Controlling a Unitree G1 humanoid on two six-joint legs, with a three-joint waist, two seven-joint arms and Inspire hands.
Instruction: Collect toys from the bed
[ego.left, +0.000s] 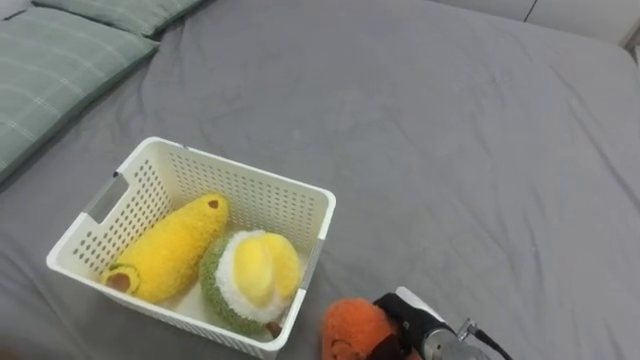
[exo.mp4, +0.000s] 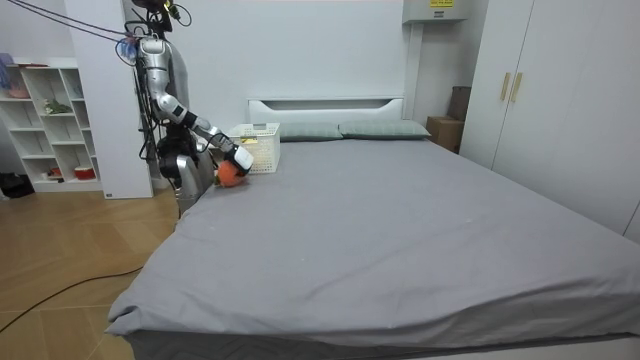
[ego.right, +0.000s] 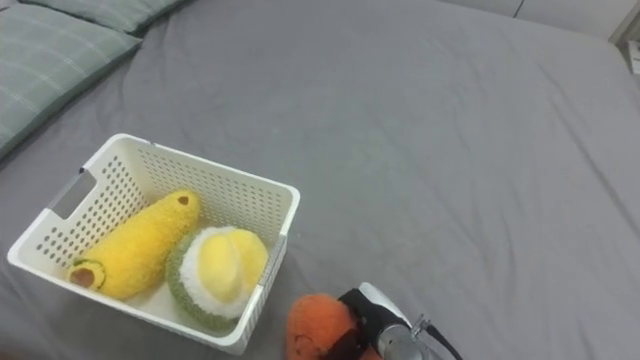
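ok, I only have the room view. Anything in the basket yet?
Observer: Two plush toys, a long yellow one and a round green-and-yellow one, lie side by side in the white basket.
Operator: And the orange blob by it?
Observer: That is an orange plush toy, outside the basket, just off its near right corner.
Operator: Gripped?
Observer: Yes. The right hand has its dark fingers curled round the toy's side.
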